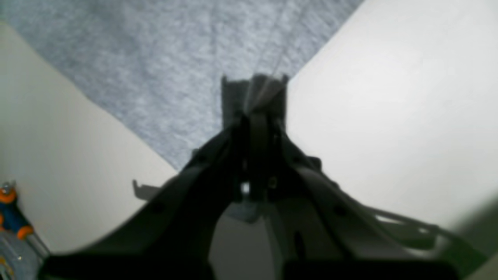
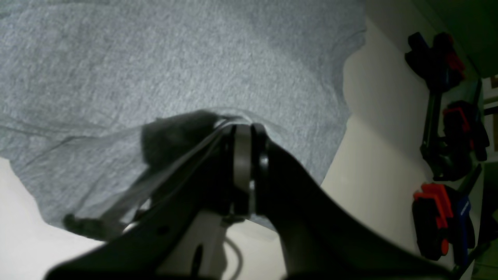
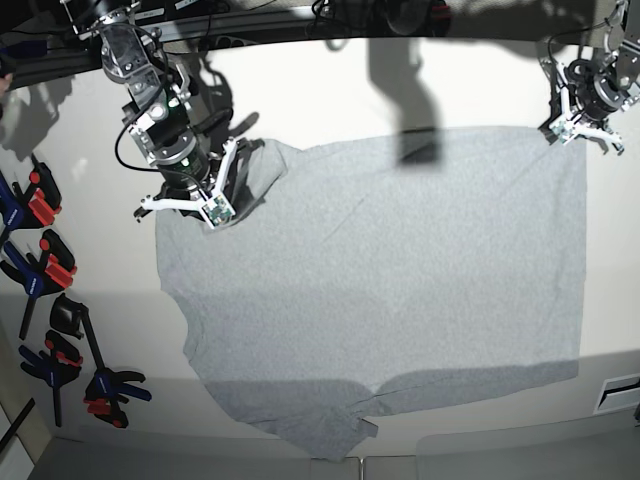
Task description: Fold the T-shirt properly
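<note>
The light heather-grey T-shirt [image 3: 380, 270] lies spread plain side up on the white table [image 3: 400, 90]. In the base view my right gripper [image 3: 216, 212] is at the shirt's upper left, shut on a raised bunch of cloth near the sleeve. The right wrist view shows its jaws closed on a fold of the T-shirt [image 2: 155, 58], at my right gripper [image 2: 242, 134]. My left gripper [image 3: 574, 130] is at the shirt's far right corner. In the left wrist view my left gripper [image 1: 255, 91] is shut, pinching that corner of the T-shirt [image 1: 155, 58].
Several black, red and blue clamps [image 3: 45, 270] lie along the table's left edge, also seen as clamps [image 2: 439, 217] in the right wrist view. An orange and blue clamp [image 1: 11, 214] shows at the left wrist view's lower left. A white slotted fitting [image 3: 620, 392] sits at the right edge.
</note>
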`<action>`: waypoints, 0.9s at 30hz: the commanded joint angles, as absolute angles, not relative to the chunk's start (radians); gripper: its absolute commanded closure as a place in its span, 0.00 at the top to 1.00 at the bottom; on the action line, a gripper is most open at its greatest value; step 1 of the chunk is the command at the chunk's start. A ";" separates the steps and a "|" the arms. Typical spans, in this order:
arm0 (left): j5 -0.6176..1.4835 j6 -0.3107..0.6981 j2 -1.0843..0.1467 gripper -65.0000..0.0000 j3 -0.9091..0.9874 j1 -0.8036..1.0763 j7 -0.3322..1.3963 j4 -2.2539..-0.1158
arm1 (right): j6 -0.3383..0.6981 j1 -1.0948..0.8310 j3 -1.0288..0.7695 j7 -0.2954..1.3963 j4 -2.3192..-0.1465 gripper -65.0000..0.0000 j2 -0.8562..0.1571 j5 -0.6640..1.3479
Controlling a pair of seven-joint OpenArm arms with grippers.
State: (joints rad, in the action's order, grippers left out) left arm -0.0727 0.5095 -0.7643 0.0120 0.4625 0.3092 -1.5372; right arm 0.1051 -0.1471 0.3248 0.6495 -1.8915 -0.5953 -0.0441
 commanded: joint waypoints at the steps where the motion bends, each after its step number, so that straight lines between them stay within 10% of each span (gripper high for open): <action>1: -0.105 0.501 -0.780 0.00 0.012 0.473 0.340 -1.533 | 0.100 -0.133 0.316 0.630 -1.907 0.00 -0.607 -0.048; 27: -0.104 0.490 -0.780 0.00 0.012 0.319 0.353 -1.653 | 0.099 -0.116 0.316 0.694 -1.907 0.00 -0.607 -0.130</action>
